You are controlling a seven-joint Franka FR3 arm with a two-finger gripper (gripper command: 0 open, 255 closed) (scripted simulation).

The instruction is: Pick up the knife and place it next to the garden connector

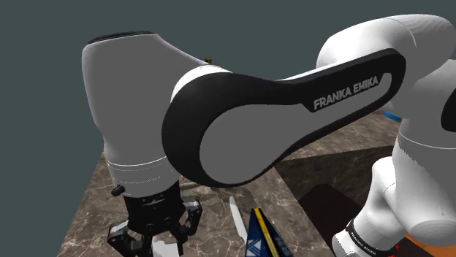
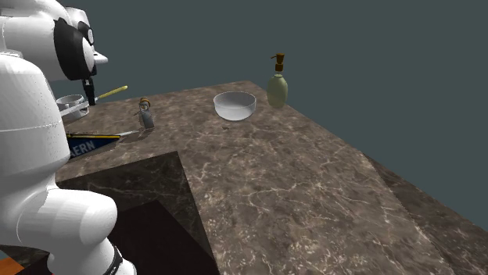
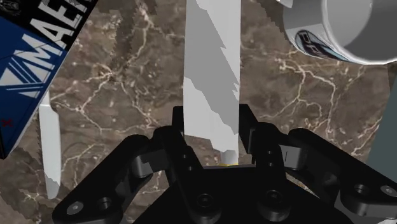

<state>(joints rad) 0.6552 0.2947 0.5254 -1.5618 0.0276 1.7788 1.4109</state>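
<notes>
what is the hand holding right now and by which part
The knife: the hand is shut on its white jagged blade, near the end closest to the palm, and the rest of the blade sticks out ahead.

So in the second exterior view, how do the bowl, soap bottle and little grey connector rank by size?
Largest: bowl and soap bottle, about alike, one wider, one taller, so unranked.
Smallest: little grey connector.

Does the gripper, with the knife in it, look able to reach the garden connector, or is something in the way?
Probably yes. The gripper is shut on the knife, and the garden connector stands upright on open counter; the blue box lies apart from it.
</notes>
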